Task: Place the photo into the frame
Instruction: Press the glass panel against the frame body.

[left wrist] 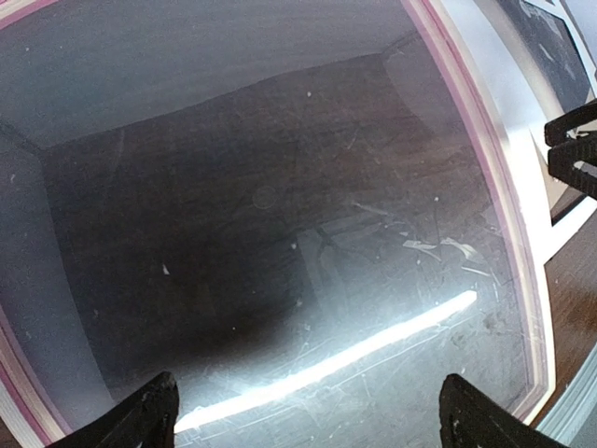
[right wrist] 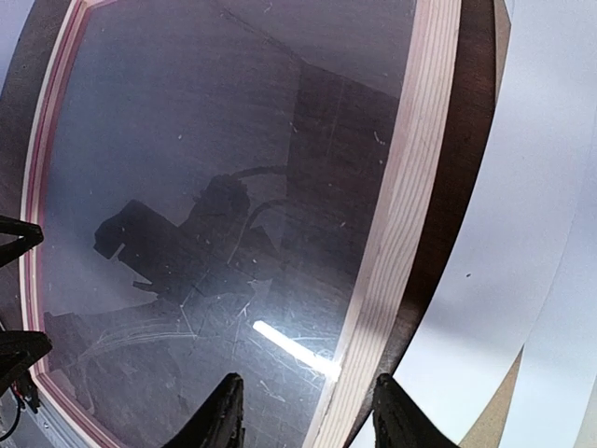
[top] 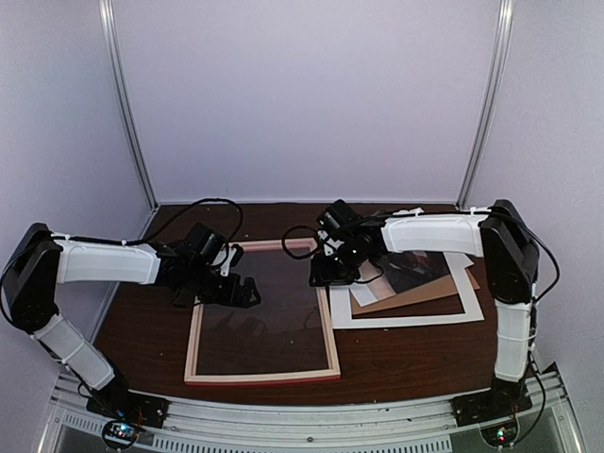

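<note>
Evidently the photo (top: 420, 272) is lying uninserted right of the right end effector (right wrist: 308, 415), which is straddling a bar of the frame (top: 262, 377) unclamped, while the left end effector (left wrist: 308, 411) is hovering wide apart over it.

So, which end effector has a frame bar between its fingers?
The right end effector: the frame has its pale wooden bar running between its fingers. The left end effector has only the clear pane between its fingers.
</note>
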### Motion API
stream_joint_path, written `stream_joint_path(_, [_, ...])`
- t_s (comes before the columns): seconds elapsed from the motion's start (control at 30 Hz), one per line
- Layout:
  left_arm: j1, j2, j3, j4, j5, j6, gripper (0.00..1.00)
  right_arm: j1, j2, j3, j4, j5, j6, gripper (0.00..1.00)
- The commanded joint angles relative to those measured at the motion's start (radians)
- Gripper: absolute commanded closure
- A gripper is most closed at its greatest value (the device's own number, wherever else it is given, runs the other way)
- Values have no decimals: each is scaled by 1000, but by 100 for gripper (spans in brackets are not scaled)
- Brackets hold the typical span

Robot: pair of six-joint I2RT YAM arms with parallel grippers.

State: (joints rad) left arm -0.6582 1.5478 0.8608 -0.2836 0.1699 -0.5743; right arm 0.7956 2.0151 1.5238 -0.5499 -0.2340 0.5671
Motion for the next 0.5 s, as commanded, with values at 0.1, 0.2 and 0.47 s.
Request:
stream_joint_path(0.1, [-9,6,26,33,-28,-8,3,-7,66,56,-31,33,-34,53])
stream_joint_path(0.2, [-9,7,26,33,-28,-7,3,-7,81,55,-37,40,-39,53])
stream_joint_path(0.47, [-11,9,24,31,-30,-7,3,-3,80,18,-42,49,-46,54])
